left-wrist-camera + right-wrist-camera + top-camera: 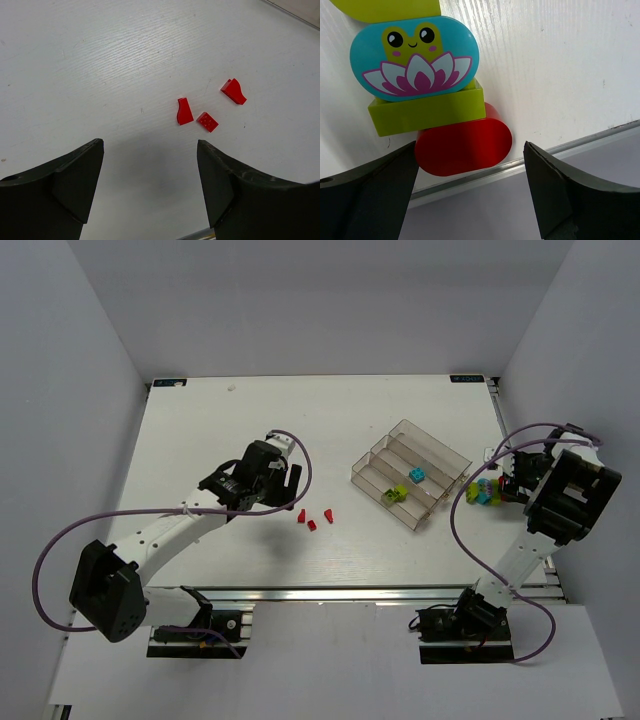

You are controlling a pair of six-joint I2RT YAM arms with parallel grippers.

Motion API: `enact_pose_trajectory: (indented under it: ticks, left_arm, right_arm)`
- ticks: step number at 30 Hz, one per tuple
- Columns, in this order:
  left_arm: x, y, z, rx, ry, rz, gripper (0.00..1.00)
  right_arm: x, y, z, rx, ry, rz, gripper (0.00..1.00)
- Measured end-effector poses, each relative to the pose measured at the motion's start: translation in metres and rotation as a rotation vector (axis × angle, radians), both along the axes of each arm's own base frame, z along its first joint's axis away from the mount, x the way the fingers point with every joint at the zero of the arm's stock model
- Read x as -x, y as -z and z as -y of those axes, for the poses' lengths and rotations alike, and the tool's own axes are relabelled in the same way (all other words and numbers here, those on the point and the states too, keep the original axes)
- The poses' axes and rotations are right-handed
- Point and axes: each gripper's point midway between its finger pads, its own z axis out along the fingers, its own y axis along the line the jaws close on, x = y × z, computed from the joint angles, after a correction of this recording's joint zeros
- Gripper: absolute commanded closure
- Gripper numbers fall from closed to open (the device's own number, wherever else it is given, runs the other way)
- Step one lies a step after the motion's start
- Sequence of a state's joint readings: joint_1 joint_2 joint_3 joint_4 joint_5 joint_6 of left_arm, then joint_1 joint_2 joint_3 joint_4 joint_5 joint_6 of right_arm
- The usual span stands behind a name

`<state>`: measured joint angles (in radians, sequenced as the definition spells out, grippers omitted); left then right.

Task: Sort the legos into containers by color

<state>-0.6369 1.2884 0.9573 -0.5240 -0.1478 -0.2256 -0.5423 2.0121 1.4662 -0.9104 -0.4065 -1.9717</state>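
Three tiny red legos (313, 519) lie on the white table; in the left wrist view they show as a curved one (184, 111), a flat one (207, 122) and a sloped one (233, 91). The clear divided tray (372, 469) holds a cyan lego (416, 475) and a yellow-green lego (394, 495). My left gripper (291, 485) (150, 185) is open and empty, just left of the red legos. My right gripper (508, 483) (470, 192) is open and empty by the right table edge.
A stack of larger blocks sits at the right edge (484, 490): a blue oval with a frog picture (415, 57), a yellow-green block (427, 111) and a red oval block (464, 146), by the metal table rail (580, 145). Grey walls enclose the table.
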Motion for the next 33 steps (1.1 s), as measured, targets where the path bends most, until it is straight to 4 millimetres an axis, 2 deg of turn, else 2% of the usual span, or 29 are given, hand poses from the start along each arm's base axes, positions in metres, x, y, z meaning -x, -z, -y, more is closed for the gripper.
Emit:
enact_pose_trajectory:
  ticks: [15, 21, 26, 27, 28, 33]
  left_arm:
    - [0.0, 0.005, 0.0, -0.001, 0.002, -0.018, 0.15]
    - [0.0, 0.005, 0.001, 0.003, 0.007, -0.021, 0.15]
    - [0.001, 0.005, 0.002, 0.005, 0.009, -0.022, 0.15]
    - [0.0, 0.005, 0.001, 0.006, 0.008, -0.023, 0.15]
    - [0.0, 0.005, 0.001, 0.006, 0.006, -0.023, 0.15]
    - [-0.001, 0.005, 0.0, 0.008, 0.003, -0.024, 0.15]
  right_arm:
    - [0.0, 0.005, -0.012, 0.004, -0.032, -0.019, 0.11]
    - [0.002, 0.006, -0.011, 0.017, -0.033, -0.031, 0.23]
    - [0.005, 0.007, -0.009, 0.029, -0.032, -0.044, 0.41]
    - [0.005, 0.007, -0.009, 0.03, -0.032, -0.046, 0.46]
    - [0.005, 0.007, -0.009, 0.031, -0.032, -0.046, 0.56]
    - [0.009, 0.007, -0.01, 0.025, -0.028, -0.042, 0.79]
